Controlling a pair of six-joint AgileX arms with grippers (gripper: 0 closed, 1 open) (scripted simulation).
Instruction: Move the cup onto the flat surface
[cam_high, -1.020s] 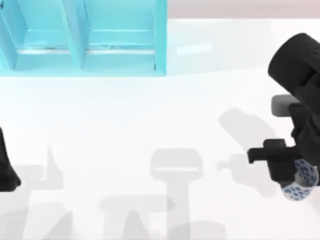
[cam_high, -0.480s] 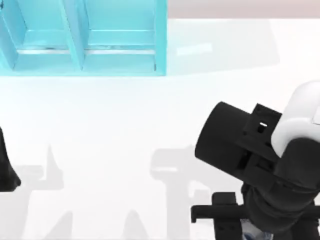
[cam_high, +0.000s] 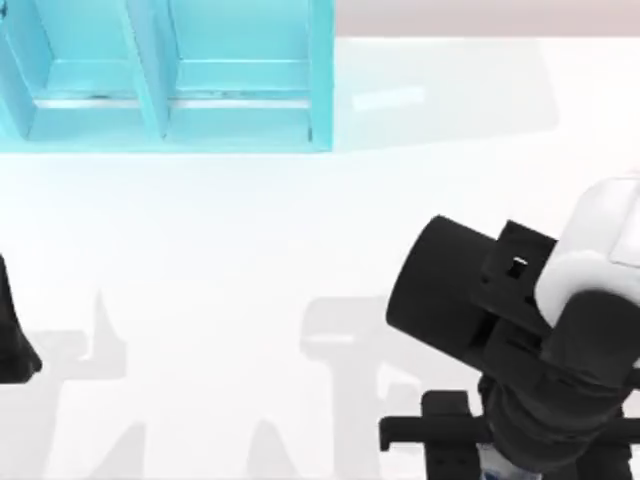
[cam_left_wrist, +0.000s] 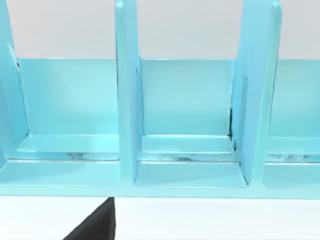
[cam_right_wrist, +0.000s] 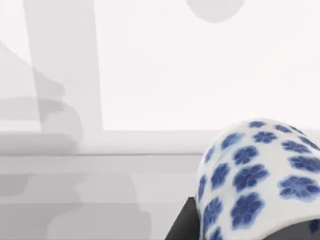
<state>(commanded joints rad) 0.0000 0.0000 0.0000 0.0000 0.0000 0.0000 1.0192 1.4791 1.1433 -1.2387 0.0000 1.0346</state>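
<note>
At the top view's left edge, the parked left arm (cam_high: 12, 340) is cut off and a black finger of its claw shows. Upper left stands a glossy turquoise shelf (cam_high: 170, 75), its dividers plain in the left wrist view. Lower right, the right claw (cam_high: 500, 455) is mostly hidden; it is holding the cup. The blue-flowered white cup (cam_right_wrist: 260, 180) is in its grip above the white table (cam_high: 250, 250).
</note>
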